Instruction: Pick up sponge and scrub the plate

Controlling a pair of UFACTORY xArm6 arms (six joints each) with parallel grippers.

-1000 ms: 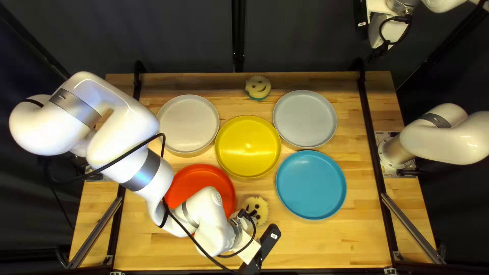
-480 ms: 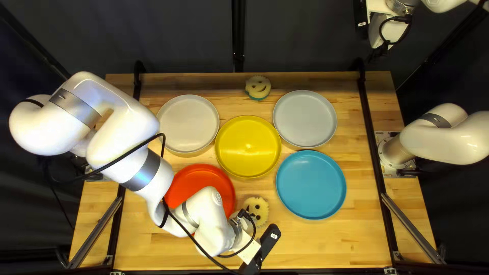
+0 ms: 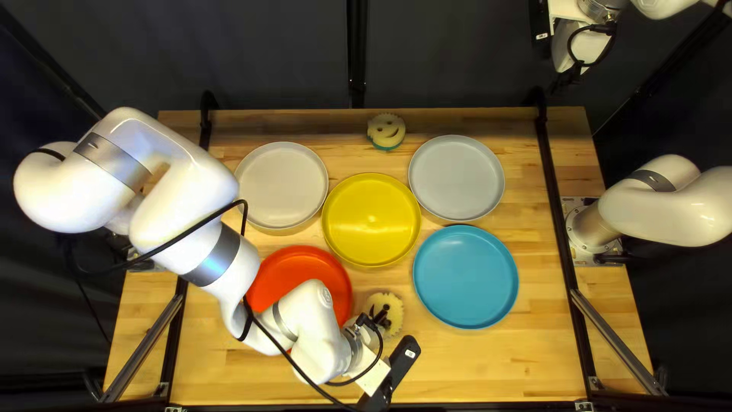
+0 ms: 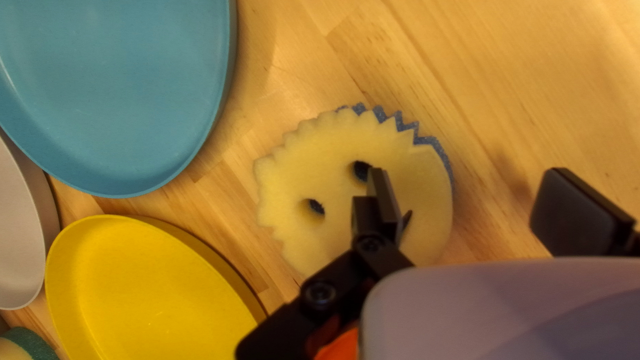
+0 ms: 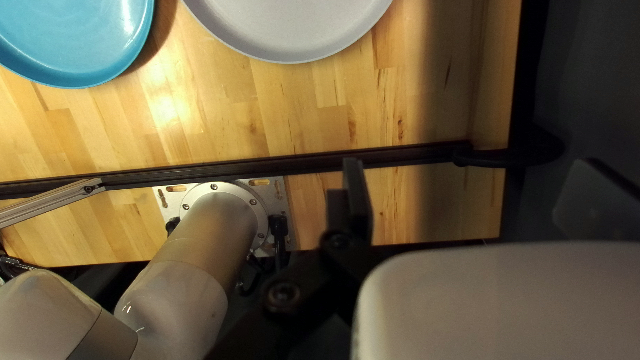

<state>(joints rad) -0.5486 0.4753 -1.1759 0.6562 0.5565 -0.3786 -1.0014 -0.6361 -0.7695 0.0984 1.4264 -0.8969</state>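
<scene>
The left hand (image 3: 387,332) is holding its fingers apart, one over the sponge (image 4: 313,153), which is lying on the worktop (image 3: 488,366). Wood is showing between the sponge's toothed edge and the rims of the blue plate (image 3: 465,276) and yellow plate (image 3: 371,220). The right hand (image 3: 568,78) is hanging against the curtain (image 3: 457,53), fingers apart.

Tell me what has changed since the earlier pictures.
One finger of my left gripper has come out over the nearer sponge; the gripper seems to have opened. Nothing is gripped. Both arms' links, that sponge, the far sponge and the five plates stayed put.
</scene>
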